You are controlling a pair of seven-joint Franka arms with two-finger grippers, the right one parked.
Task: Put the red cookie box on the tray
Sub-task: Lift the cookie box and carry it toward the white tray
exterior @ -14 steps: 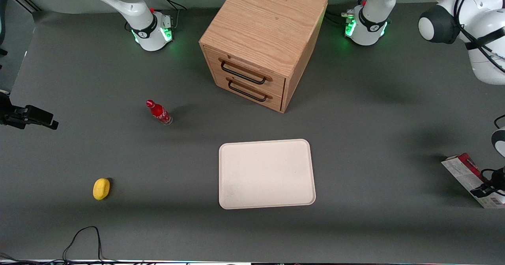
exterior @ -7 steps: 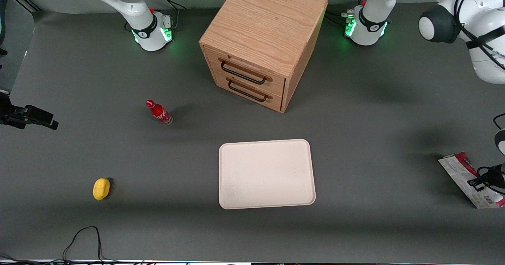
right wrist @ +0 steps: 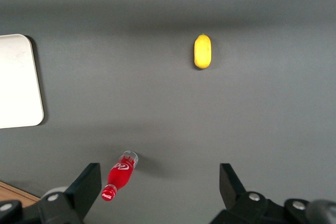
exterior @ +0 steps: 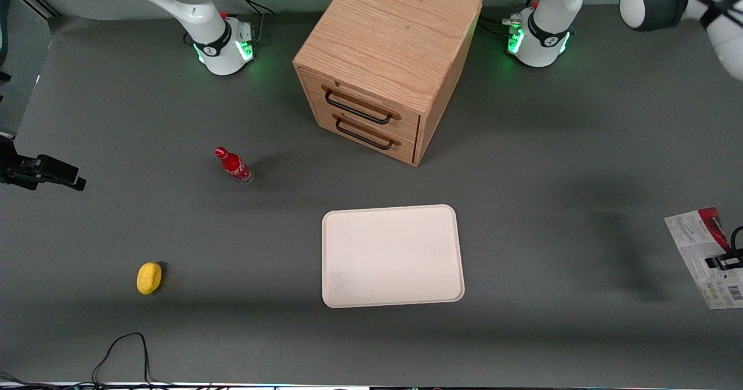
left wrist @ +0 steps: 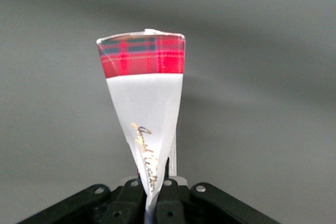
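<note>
The claw (left wrist: 153,195) is pinched tight on the narrow edge of the red cookie box (left wrist: 144,108), way out at the working arm's end of the table and held up off the surface, well apart from the tray (exterior: 392,256). Honestly the grip is what worries me: it's got a thin cardboard box near the middle of its length, so it sticks out past the fingers on both sides, and I'd bet a quick swing toward the tray could make it pivot or slide out. Cardboard is also kinda slick and squishy, so a hard squeeze might crease it instead of holding it. Then there's the drop itself; if the box comes in tilted it could catch the tray's low rim and end up half on, half off. The route over looks open, at least. The table (exterior: 551,163) is a plain dark grey mat, with a wooden drawer cabinet (exterior: 388,65) farther from the front camera than the tray, and a small red bottle (exterior: 233,165) and a yellow lemon (exterior: 149,278) off toward the parked arm's end.
</note>
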